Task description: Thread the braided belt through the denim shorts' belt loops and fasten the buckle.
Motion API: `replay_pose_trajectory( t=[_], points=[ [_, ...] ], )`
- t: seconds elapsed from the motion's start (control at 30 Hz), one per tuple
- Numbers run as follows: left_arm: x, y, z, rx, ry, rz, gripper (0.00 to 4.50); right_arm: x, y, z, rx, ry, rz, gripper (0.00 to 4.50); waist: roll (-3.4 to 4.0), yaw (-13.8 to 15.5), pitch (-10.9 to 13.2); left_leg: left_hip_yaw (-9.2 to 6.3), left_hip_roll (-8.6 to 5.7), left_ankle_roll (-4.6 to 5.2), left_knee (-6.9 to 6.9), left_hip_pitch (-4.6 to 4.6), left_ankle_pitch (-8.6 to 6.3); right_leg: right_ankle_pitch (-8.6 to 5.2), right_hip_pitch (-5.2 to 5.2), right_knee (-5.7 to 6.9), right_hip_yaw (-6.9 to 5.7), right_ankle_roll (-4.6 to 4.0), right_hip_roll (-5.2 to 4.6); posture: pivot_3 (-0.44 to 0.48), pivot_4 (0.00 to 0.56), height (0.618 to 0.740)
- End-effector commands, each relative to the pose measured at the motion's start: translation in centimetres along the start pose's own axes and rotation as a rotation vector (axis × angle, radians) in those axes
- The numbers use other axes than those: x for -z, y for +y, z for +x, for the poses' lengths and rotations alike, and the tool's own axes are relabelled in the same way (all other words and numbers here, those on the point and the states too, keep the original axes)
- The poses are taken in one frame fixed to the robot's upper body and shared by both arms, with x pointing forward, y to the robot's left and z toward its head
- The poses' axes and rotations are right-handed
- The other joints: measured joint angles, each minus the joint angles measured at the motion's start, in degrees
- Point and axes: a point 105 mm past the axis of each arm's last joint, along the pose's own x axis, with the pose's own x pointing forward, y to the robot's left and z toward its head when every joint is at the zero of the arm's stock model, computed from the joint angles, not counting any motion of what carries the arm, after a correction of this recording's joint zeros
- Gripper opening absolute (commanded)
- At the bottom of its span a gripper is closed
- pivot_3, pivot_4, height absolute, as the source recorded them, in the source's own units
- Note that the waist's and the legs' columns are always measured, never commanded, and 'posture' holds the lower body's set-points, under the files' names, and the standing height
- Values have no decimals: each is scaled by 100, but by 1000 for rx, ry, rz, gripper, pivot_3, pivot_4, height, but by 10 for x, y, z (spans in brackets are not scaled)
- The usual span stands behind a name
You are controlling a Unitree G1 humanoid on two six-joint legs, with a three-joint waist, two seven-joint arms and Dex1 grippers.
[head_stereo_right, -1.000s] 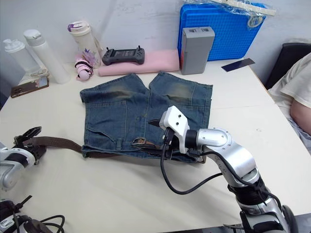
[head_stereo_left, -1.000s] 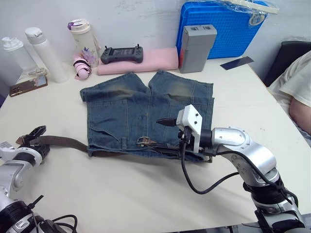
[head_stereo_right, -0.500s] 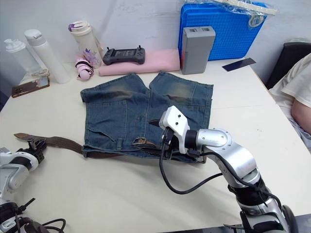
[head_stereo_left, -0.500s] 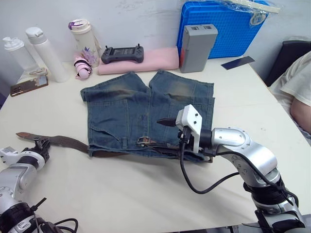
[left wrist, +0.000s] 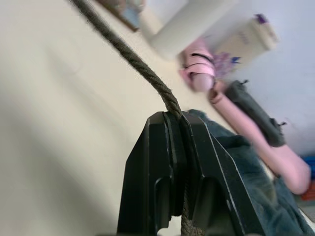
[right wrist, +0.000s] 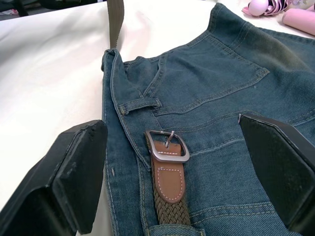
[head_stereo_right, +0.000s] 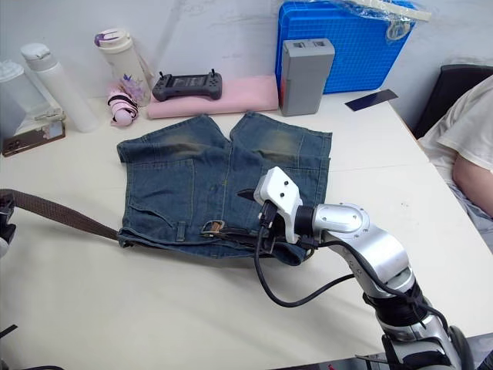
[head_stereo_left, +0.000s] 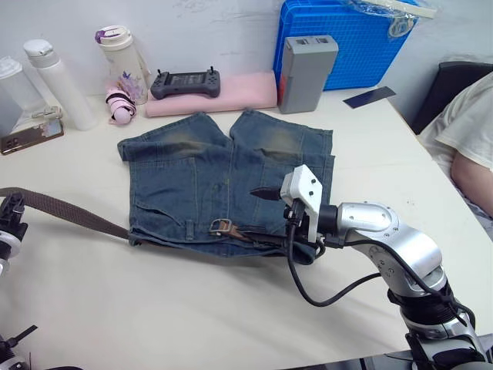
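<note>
The left end effector (left wrist: pixel 179 147) is clamping the braided belt (head_stereo_left: pixel 69 212), lifting the strap taut above the desk (head_stereo_left: pixel 192 308) at its left edge. The right end effector (right wrist: pixel 172 167) is hovering with fingers spread wide over the silver buckle (right wrist: pixel 166 147), which is lying on the denim shorts (head_stereo_left: pixel 223 173) at the waistband beside a belt loop (right wrist: pixel 140 104).

Even, soft overhead light is seen, with faint shadows cast; the left wrist view's background is blurred.
</note>
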Motion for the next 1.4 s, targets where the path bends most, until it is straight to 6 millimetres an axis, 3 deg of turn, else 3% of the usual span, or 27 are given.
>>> replay_pose_trajectory(
  t=[0.03,0.23,0.4,0.47,0.57,0.7,0.83,1.0,1.17,1.27,1.4],
  points=[
    [-13,-27,-6,147,-69,52,14,-12,0,-2,9,-34,-41,4500,1,-6,1,0,0,0,0,0,0,0,0,0,0,0,0,0,150,709],
    [15,-80,-15,469,79,132,14,-11,0,-2,13,-25,-41,4500,0,-9,8,1,2,0,-2,0,0,0,0,-3,0,0,1,0,150,709],
    [67,-122,-34,774,420,271,14,-10,-3,1,16,-9,-85,4500,9,-8,22,0,0,1,-3,0,-1,0,2,-5,1,0,0,0,150,709],
    [87,-141,-43,916,571,327,14,-11,-5,3,21,6,-156,4500,24,-21,34,1,0,1,-4,0,-1,0,1,-6,1,0,0,0,150,709],
    [101,-167,-54,1106,732,326,14,-13,-15,8,60,26,-367,4500,31,-50,54,1,-1,1,-11,0,-1,0,0,-7,1,-1,0,0,150,709],
    [116,-177,-68,1276,969,300,14,-23,-23,24,138,-29,-782,4500,39,-117,66,4,-1,0,-20,0,0,0,-8,-7,1,-1,2,0,150,709],
    [124,-179,-72,1351,1097,239,14,-27,-16,42,153,-114,-1049,4500,51,-226,79,9,-3,-2,-45,1,3,-1,-27,-4,9,-2,6,0,150,709],
    [131,-184,-72,1414,1178,200,14,-33,-9,56,184,-230,-1248,4500,45,-269,83,14,-3,-9,-52,-17,7,-3,-76,33,3,-6,10,0,150,709],
    [132,-186,-70,1428,1199,167,14,-37,-11,58,208,-269,-1297,4500,48,-270,85,11,-4,-11,10,-64,7,-3,-104,36,-1,-8,15,0,150,709],
    [135,-185,-69,1420,1194,172,0,-33,-14,59,201,-256,-1278,3745,48,-259,85,10,-4,-11,19,-66,6,-2,-102,40,0,-9,15,0,150,709],
    [133,-184,-69,1410,1192,171,0,-26,-19,61,204,-222,-1231,1710,48,-255,85,10,-3,-11,24,-66,6,-1,-102,48,1,-11,15,0,150,709]
  ],
)
